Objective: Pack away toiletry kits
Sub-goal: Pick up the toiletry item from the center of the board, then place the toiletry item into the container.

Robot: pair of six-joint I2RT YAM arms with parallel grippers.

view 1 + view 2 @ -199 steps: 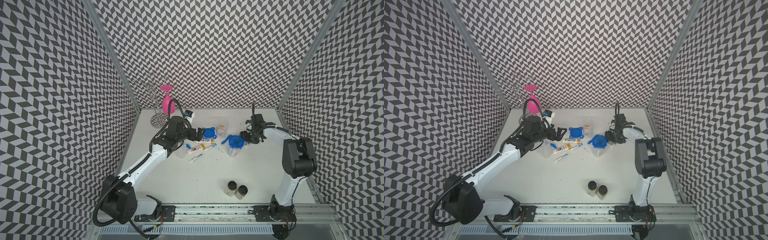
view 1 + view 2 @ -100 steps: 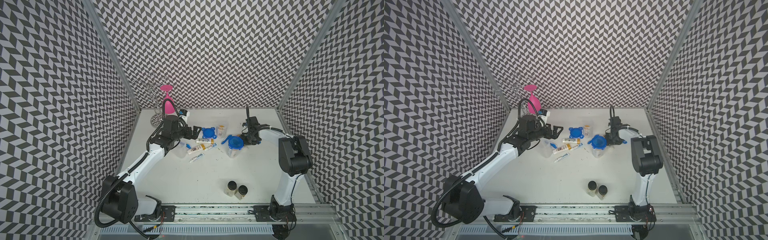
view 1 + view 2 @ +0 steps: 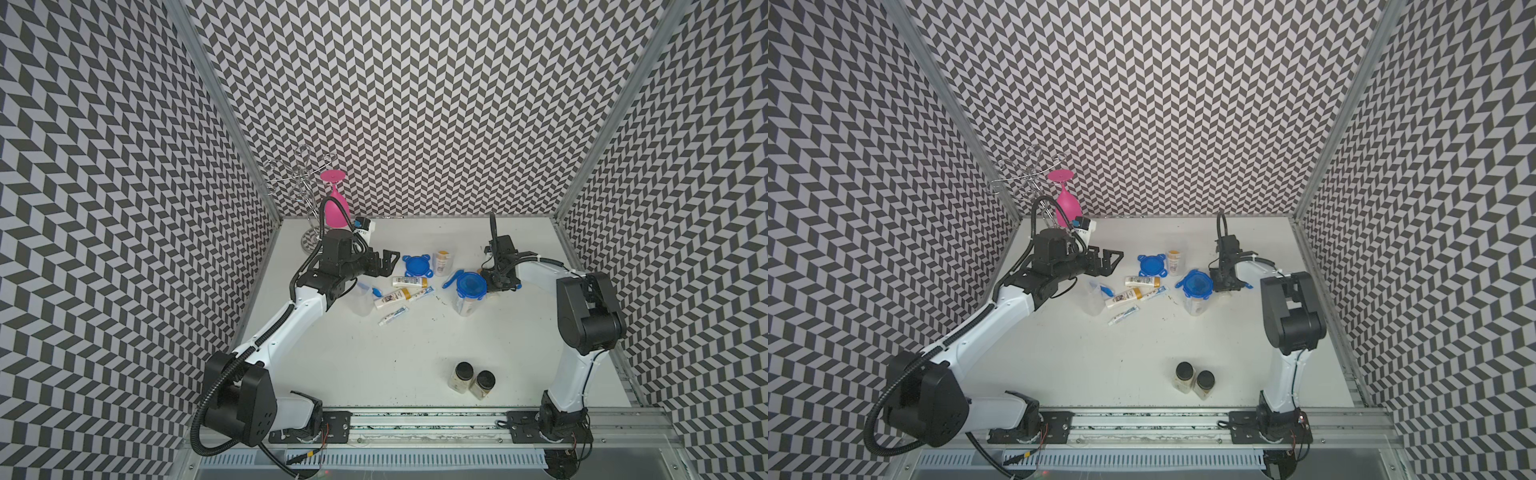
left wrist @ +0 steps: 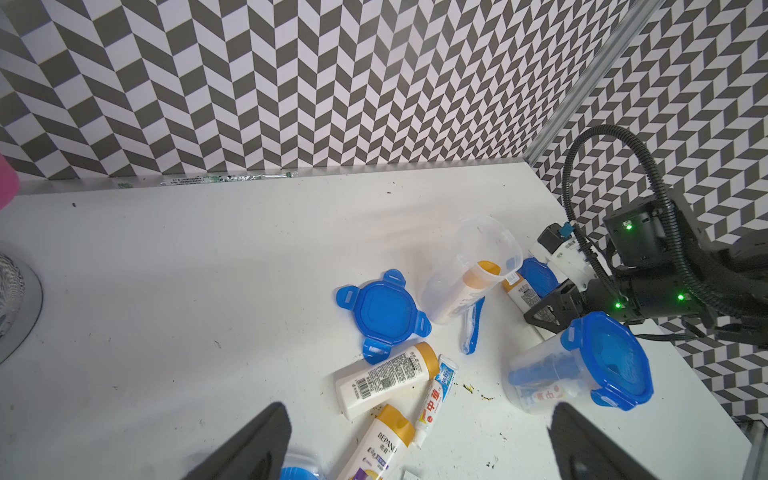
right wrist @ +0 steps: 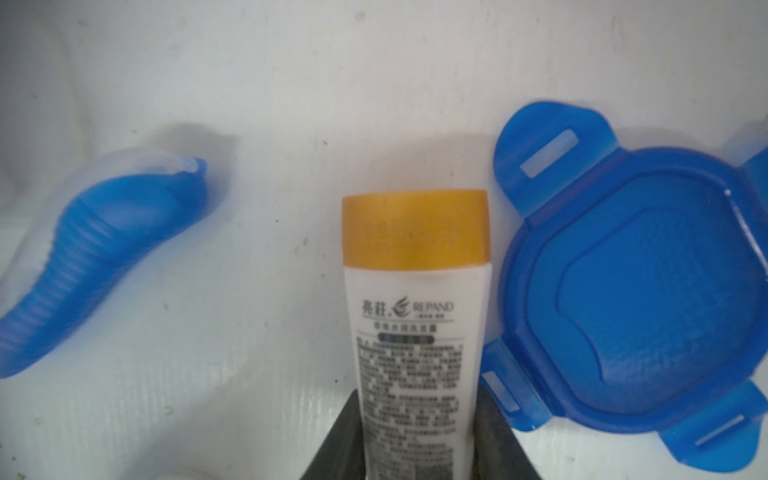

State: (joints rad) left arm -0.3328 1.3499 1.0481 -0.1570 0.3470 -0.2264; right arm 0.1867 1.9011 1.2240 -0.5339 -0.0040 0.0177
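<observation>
In the right wrist view a white bottle with a gold cap (image 5: pixel 415 299) lies on the table, and my right gripper (image 5: pixel 417 440) is shut on its lower body. A loose blue lid (image 5: pixel 636 316) and a blue toothbrush (image 5: pixel 104 249) flank it. In both top views that gripper (image 3: pixel 496 286) sits low behind a lidded tub (image 3: pixel 469 291). My left gripper (image 3: pixel 388 264) hangs open above two lying bottles (image 4: pixel 386 378) and a toothpaste tube (image 4: pixel 434 399). Another lid (image 3: pixel 417 266) lies flat beside an open tub (image 3: pixel 441 262) that holds a bottle. A further open tub (image 3: pixel 360 297) stands at the left.
Two black-capped jars (image 3: pixel 463 376) stand near the front edge. A pink wine glass (image 3: pixel 336 208) hangs upside down on a wire rack (image 3: pixel 307 195) in the back left corner. Patterned walls close in three sides. A second toothpaste tube (image 3: pixel 392 316) lies apart.
My right gripper has moved left and down beside the lidded tub, and its jaws have narrowed onto the bottle. The left gripper has drawn back slightly to the left and stays open.
</observation>
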